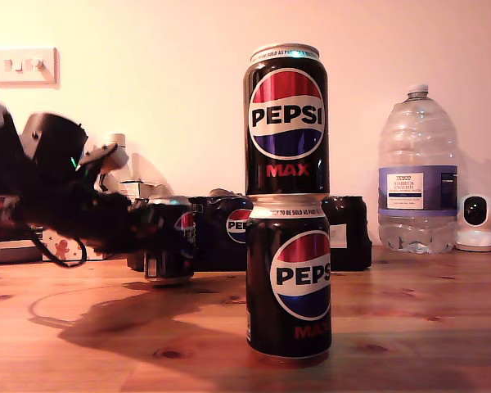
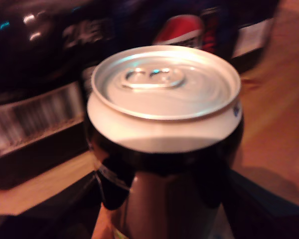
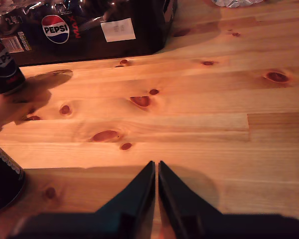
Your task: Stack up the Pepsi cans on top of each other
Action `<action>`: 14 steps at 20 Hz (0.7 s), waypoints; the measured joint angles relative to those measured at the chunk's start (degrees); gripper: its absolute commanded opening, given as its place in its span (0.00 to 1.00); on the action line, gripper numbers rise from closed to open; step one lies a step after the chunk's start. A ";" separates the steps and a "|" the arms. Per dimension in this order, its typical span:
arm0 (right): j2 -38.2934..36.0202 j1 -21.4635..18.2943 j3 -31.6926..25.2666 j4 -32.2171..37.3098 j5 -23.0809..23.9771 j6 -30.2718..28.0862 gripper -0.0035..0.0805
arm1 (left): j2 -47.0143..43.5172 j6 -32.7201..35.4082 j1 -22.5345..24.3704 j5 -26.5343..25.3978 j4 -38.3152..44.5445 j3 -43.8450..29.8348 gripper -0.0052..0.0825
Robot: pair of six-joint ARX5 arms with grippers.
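Two stacked cans (image 1: 287, 205) | first tool (image 1: 151, 233) level, gripping third can (image 1: 170, 240) | second tool (image 3: 156, 172) closed

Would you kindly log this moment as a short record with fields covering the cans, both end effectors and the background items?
stack: top Pepsi can stands upright on bottom Pepsi can, mid-table
third can: third Pepsi can, upright, toward the exterior view's left
first end effector: my first gripper closed around the third can's body
second end effector: my second gripper shut, holding nothing, above bare wooden table
background: Pepsi multipack behind the cans; water bottle and small white camera at the exterior view's right
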 measured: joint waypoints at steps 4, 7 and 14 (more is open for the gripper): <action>0.00 0.00 0.02 -0.02 0.00 0.00 0.03 | -6.16 0.39 0.00 0.20 -2.51 -0.44 0.46; 0.00 0.00 0.02 0.00 0.00 0.00 0.03 | -11.02 1.55 -0.22 0.17 -6.36 -0.52 0.46; 0.00 0.00 0.02 0.00 0.00 0.00 0.03 | -24.13 3.41 -3.61 0.22 -19.06 -1.05 0.46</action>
